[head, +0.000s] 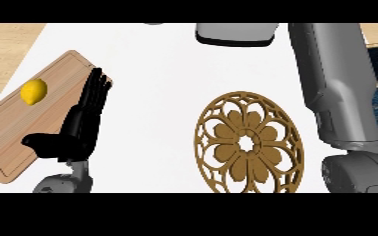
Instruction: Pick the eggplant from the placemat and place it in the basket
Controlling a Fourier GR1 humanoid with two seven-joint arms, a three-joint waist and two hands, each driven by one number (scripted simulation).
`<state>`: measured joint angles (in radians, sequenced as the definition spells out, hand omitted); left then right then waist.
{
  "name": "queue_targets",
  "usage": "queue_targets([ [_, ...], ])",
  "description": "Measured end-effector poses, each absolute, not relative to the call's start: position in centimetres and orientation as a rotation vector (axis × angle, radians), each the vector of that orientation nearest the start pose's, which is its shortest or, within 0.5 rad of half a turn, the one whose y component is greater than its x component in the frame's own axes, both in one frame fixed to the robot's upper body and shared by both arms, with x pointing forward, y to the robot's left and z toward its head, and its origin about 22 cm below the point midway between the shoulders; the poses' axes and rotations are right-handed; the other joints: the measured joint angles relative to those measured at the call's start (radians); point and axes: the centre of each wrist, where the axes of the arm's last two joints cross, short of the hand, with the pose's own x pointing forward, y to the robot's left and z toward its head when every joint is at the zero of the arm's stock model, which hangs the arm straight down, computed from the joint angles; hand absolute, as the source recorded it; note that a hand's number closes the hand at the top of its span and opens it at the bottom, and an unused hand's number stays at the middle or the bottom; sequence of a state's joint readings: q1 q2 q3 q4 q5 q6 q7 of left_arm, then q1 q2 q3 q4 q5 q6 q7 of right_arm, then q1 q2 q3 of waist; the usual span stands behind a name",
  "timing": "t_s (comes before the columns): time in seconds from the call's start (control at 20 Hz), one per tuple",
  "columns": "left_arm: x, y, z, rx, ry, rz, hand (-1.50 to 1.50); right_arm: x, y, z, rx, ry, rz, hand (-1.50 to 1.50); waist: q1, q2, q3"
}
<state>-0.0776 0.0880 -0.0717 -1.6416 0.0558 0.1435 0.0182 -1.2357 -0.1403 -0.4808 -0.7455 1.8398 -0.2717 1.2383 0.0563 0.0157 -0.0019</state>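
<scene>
- Black left hand [80, 122], fingers straight and holding nothing, rests by a wooden board [52, 87] bearing a yellow lemon [33, 91].
- Grey right forearm [336, 85] reaches up the white counter [159, 80]; its hand is out of view.
- Brown openwork round placemat [249, 142] lies bare; eggplant and basket are unseen, so progress cannot be judged.

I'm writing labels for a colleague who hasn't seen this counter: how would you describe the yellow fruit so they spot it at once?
Start at the wooden cutting board lying at an angle on the left side of the white counter. The lemon sits on that board, just left of the left hand, whose straight black fingers rest over the board's right edge. It is the only small, rounded, bright yellow thing in view.
</scene>
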Motion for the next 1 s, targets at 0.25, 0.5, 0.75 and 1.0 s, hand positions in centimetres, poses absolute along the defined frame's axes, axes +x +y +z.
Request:
queue_targets([
  [0.25,25.3,22.4,3.6,0.059,-1.689,0.018,0.00,46.3,-18.8,22.9,-1.758,-0.719,-0.164,1.50,-0.016,-0.005,0.001],
  [0.5,24.9,23.2,3.5,0.074,-1.687,0.028,0.00,46.1,-20.3,22.4,-1.763,-0.699,-0.198,1.50,-0.030,-0.010,0.001],
  [0.75,24.9,22.9,3.3,0.085,-1.675,0.049,0.00,45.6,-21.8,20.8,-1.769,-0.656,-0.206,1.50,-0.044,-0.013,0.002],
  [1.0,24.4,23.7,3.0,0.087,-1.675,0.049,0.00,44.6,-23.8,18.9,-1.741,-0.605,-0.213,1.50,-0.053,-0.017,0.002],
])
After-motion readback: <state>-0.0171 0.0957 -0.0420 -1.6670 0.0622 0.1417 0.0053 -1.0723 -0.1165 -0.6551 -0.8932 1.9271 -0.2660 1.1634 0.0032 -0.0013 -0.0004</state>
